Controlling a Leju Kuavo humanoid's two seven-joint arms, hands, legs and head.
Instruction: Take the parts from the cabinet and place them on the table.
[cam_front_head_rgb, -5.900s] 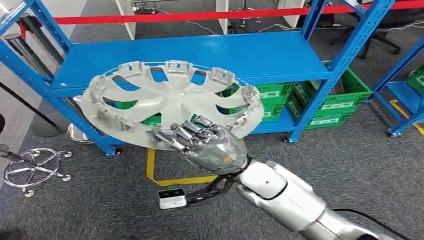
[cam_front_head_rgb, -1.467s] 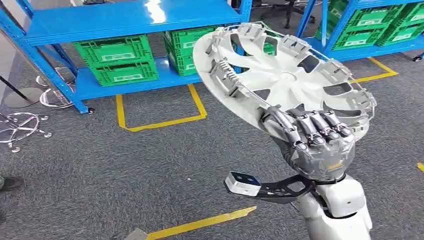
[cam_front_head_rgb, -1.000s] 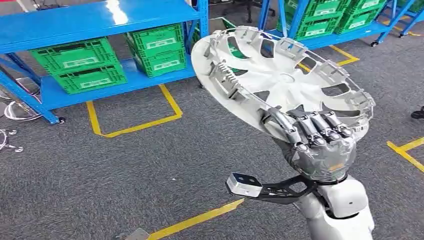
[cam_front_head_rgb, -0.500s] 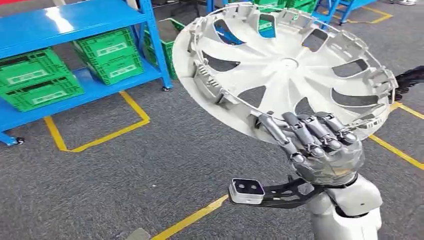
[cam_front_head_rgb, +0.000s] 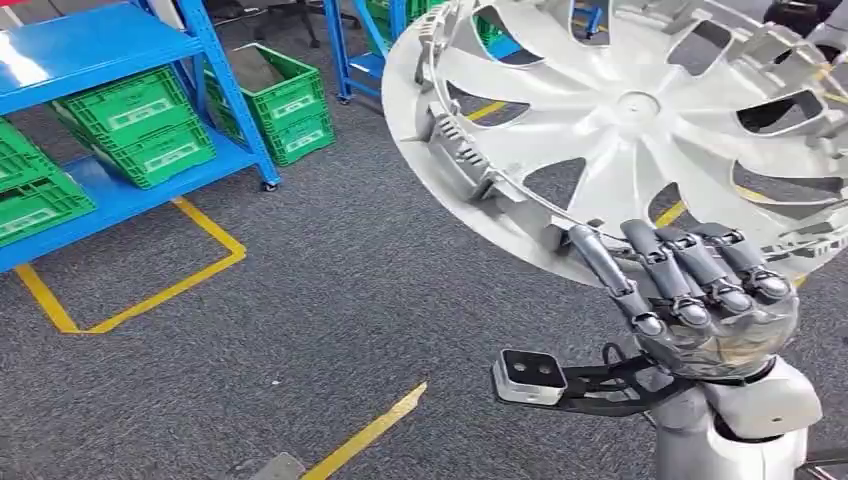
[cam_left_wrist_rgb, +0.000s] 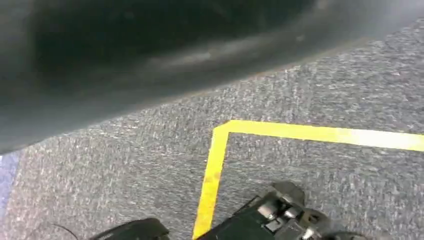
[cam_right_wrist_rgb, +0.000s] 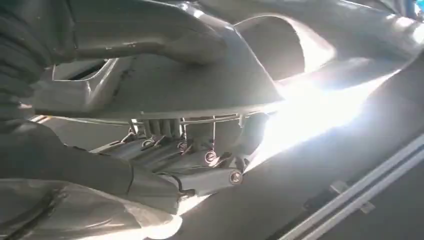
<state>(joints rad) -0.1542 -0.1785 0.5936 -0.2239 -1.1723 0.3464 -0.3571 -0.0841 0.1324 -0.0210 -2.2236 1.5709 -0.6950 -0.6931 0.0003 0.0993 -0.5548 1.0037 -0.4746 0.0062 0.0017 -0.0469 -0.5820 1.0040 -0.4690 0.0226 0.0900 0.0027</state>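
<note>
1. One silver hubcap (cam_front_head_rgb: 630, 120) fills the upper right of the head view, tilted, its ribbed inner side with clips and spoke-shaped openings facing the camera.
2. At the lower right of that view the right hand (cam_front_head_rgb: 715, 300) grips the hubcap's near rim, with its fingers (cam_front_head_rgb: 650, 270) curled over the edge onto the inner face. The silver forearm runs down out of the frame, and a small camera on a black bracket (cam_front_head_rgb: 535, 377) juts out beside the wrist.
3. Up close, the right wrist view shows what the head view cannot: the underside of the hubcap (cam_right_wrist_rgb: 165, 95) pressed against the hand's (cam_right_wrist_rgb: 165, 172) metal finger links and screws, with bright glare at mid-right of the frame washing out the background.
4. Grey carpet (cam_front_head_rgb: 330, 330) with yellow floor tape (cam_front_head_rgb: 365, 435) covers the lower left of the head view; a blue rack (cam_front_head_rgb: 110, 200) holding green crates (cam_front_head_rgb: 150, 125) sits at the upper left, and another green crate (cam_front_head_rgb: 280, 100) stands on the floor beside it.
5. Looking at the floor, the left wrist view shows carpet and a corner of yellow tape (cam_left_wrist_rgb: 220, 150); the state of the left hand's fingers cannot be told.
</note>
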